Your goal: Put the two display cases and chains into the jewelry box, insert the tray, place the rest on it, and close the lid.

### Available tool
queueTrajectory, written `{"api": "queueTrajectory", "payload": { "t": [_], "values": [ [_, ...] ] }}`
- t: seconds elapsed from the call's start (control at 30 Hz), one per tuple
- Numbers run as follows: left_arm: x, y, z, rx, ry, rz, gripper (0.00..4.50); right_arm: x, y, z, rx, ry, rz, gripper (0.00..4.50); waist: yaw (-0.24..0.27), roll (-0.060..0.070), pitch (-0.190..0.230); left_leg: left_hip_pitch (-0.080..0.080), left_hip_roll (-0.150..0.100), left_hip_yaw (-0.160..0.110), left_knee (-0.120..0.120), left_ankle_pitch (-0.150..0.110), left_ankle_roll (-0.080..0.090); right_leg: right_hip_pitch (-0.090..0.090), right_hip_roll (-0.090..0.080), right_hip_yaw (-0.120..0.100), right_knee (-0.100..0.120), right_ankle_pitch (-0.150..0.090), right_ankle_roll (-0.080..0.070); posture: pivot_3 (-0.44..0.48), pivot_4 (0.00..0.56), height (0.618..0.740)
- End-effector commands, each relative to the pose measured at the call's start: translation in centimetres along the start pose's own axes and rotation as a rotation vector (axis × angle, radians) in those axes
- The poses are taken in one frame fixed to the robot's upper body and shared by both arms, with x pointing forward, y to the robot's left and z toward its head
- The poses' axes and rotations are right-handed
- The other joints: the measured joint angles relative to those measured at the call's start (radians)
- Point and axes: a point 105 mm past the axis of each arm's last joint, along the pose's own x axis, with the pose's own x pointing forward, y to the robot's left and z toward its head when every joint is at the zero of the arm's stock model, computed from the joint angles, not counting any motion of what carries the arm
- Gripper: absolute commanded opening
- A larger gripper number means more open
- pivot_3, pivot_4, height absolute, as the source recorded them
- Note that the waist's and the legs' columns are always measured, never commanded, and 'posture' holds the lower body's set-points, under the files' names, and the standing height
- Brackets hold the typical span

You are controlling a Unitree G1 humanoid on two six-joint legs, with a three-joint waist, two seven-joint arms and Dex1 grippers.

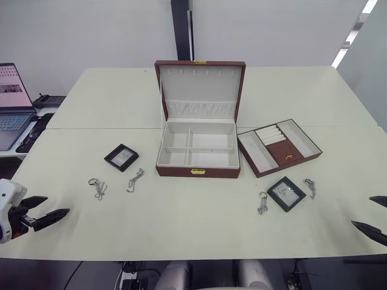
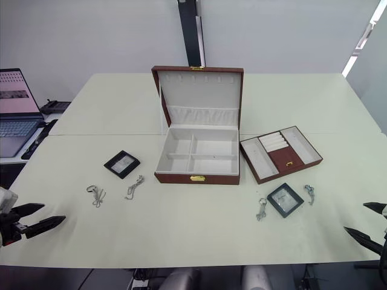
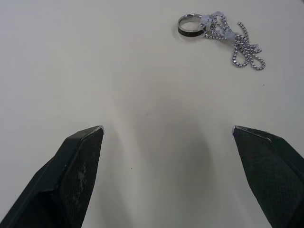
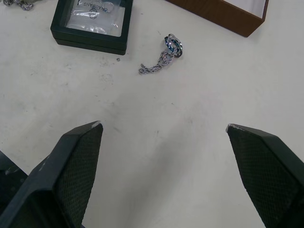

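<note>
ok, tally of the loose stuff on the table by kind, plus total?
Display cases: 2, left case, right case.
Silver chain pieces: 4, two left of the jewelry box at and, two beside the right case at and.
Tray: 1, beside the box, not inserted.
Total: 7.

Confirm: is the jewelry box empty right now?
Empty. The jewelry box shows four bare cream compartments under its raised lid; the tray sits outside.
</note>
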Motion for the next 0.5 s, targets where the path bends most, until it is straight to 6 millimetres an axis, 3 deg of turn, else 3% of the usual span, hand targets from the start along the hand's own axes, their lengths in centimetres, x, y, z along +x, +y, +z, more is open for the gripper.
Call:
{"api": "queueTrajectory", "payload": {
  "t": [0.03, 0.5],
  "values": [
    [-0.54, 0.35, 1.39, 0.017, -0.049, 0.018, 4.5, -0.11, -0.1, 0.78, -0.026, -0.012, 0.002, 4.46, 0.0, 0.0, 0.0, 0.0, 0.0, 0.0, 0.0, 0.0, 0.0, 0.0, 0.0, 0.0, 0.0, 0.0, 0.0, 0.0, 0.15, 0.74],
    [-0.38, -0.05, 1.89, 0.02, -0.058, 0.005, 4.5, 0.06, 0.14, 0.97, -0.035, -0.011, 0.023, 4.46, 0.0, 0.0, 0.0, 0.0, 0.0, -0.001, -0.001, 0.0, 0.0, 0.002, 0.0, -0.001, -0.004, 0.0, 0.0, 0.0, 0.15, 0.74]
  ]
}}
